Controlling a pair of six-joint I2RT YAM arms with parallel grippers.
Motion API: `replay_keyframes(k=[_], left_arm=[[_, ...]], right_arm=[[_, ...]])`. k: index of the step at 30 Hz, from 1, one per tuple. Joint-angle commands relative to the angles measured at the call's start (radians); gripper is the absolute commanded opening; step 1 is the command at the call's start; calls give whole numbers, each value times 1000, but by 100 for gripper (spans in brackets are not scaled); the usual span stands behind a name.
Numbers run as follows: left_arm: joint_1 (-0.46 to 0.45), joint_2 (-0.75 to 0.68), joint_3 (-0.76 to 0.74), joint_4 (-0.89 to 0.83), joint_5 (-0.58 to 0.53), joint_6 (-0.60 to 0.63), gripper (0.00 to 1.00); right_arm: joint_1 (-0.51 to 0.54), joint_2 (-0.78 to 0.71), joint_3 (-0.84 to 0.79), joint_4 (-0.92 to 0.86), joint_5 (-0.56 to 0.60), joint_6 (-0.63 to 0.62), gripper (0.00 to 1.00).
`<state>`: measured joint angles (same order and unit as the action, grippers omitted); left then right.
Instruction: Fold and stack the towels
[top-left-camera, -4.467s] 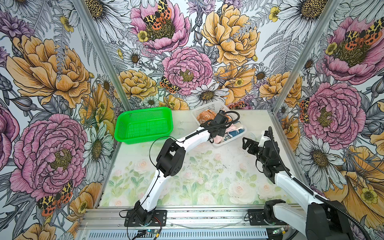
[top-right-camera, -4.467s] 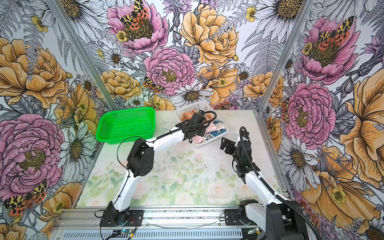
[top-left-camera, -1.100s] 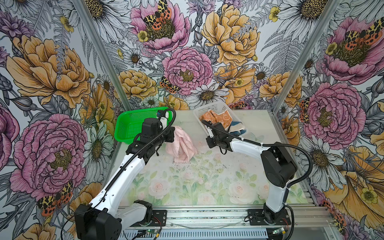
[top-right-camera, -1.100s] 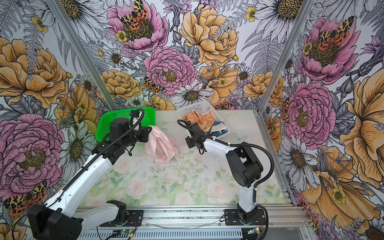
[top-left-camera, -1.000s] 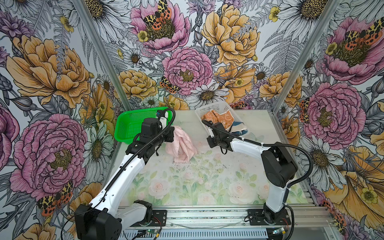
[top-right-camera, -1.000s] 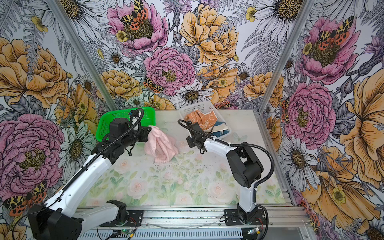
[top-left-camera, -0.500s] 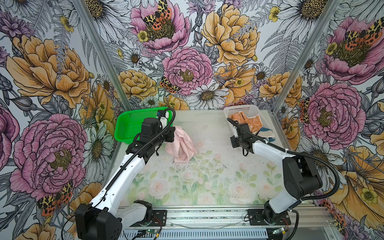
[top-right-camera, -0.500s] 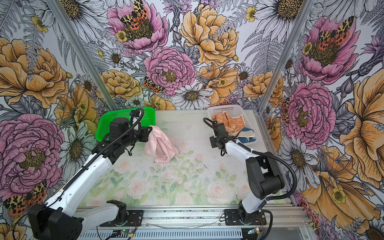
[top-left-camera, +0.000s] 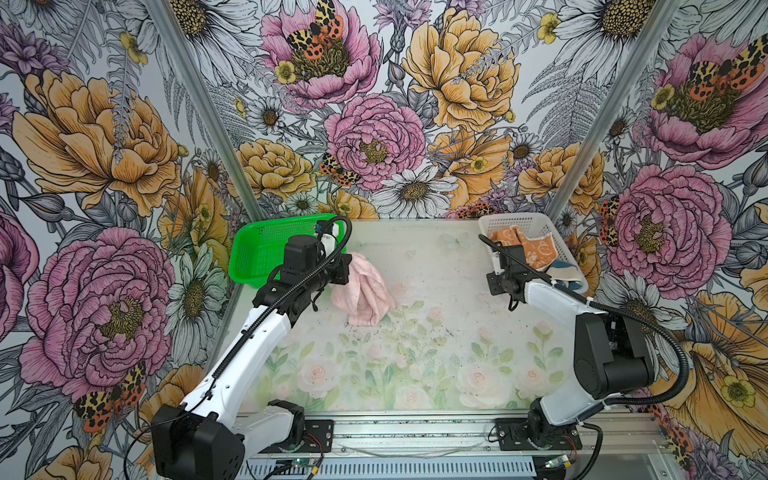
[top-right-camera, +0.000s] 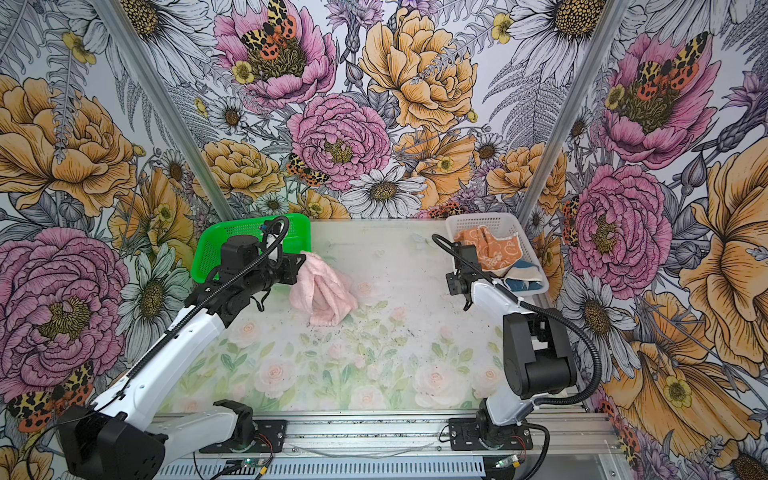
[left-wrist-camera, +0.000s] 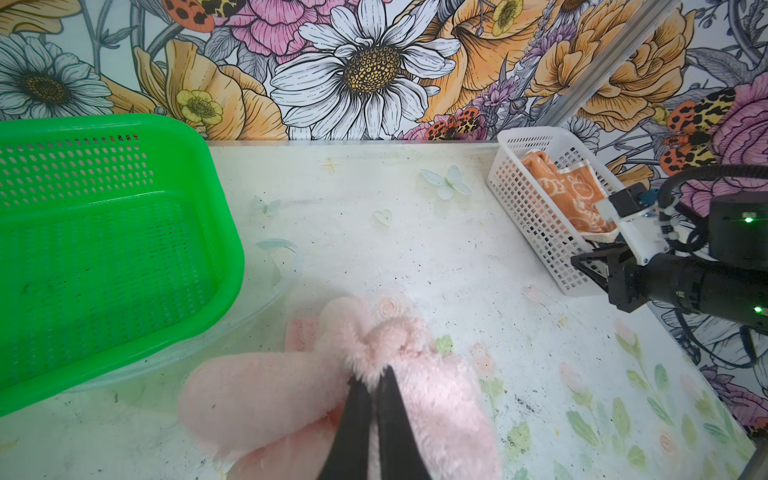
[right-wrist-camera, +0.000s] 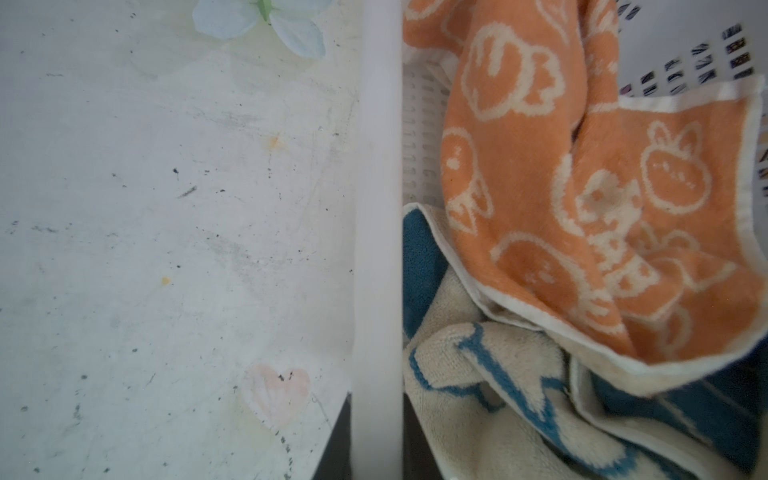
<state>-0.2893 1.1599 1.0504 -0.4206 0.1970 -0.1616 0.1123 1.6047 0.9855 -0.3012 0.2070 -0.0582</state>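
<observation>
Risk noted: the pink towel (top-left-camera: 365, 291) lies bunched on the table (top-left-camera: 436, 270) just beside the green basket (top-left-camera: 257, 257), gripped at one point in its folds; pulled from there it would likely rope up rather than spread flat, or snag the basket. The white basket (top-left-camera: 519, 218) sits at the table's far right edge with the orange towel (right-wrist-camera: 582, 187) and blue towel (right-wrist-camera: 498, 395) inside; a tug could tip it. Left gripper (left-wrist-camera: 372, 376) pressed together, pinching the pink towel; right gripper (right-wrist-camera: 376, 453) narrowly set, jaws astride the white basket's wall, apparently clamping it.
</observation>
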Motion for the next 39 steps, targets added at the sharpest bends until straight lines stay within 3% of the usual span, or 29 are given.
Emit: replay_keyframes(k=[1,7,8,11,15,17,18,22,25,31,35,39], left_arm=[[-31,5,-7,33,25,15,0],[-112,14,-2,32,34,77,0],[-134,12,1,30,21,92,0],[-199,6,66,-23,-36,71,0],[-304,25,213,-123,-202,1,0],[-315,53,282,-176,-227,-30,0],[-316,71,311,-202,-241,-40,0],[-318,136,348,-227,-321,-64,0],[-334,215,350,-199,-288,-133,0],[-505,437,374,-78,-249,-183,0],[-542,567,407,3,-219,-228,0],[-541,609,364,148,-94,-247,28]], right_arm=[[-19,-3,30,7,50,1,12],[-33,-17,48,13,20,31,16],[-34,-26,48,13,14,39,21],[-32,-79,32,15,2,67,50],[-13,-185,-10,38,-64,115,69],[22,-235,-24,40,-75,138,77],[47,-261,-30,39,-84,142,85],[151,-363,-72,36,-95,187,89],[179,-459,-143,37,-137,294,89],[196,-586,-294,24,-212,442,88],[198,-609,-342,-3,-186,470,88],[198,-638,-377,-14,-185,475,88]])
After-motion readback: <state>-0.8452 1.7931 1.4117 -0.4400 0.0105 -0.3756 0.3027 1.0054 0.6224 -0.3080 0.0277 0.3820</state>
